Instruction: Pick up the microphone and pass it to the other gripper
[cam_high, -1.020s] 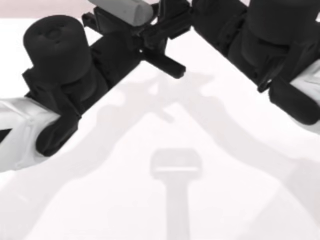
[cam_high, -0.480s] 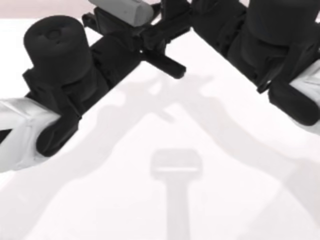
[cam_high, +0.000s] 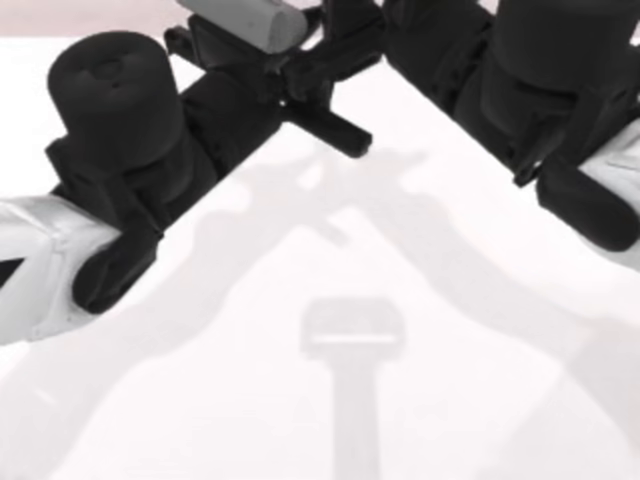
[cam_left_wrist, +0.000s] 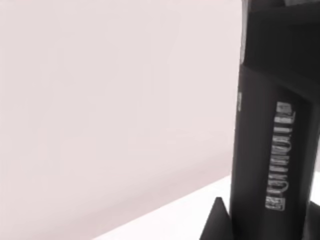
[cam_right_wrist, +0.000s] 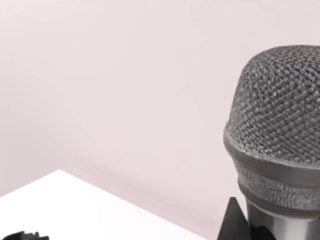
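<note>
Microphone (cam_high: 250, 20) up off the table (cam_high: 330, 420), mid-air at the far edge of the top view, between both grippers. Grey mesh dome over a smooth metal collar; slim matte black handle (cam_left_wrist: 270, 150) with printed lettering. Left gripper (cam_high: 262, 62) and right gripper (cam_high: 345, 45) meet at it; cannot tell which clamps and which is slack. Best practice: confirm receiver's pinch on the handle before letting go, no twisting. Table plain white, shadowed.
</note>
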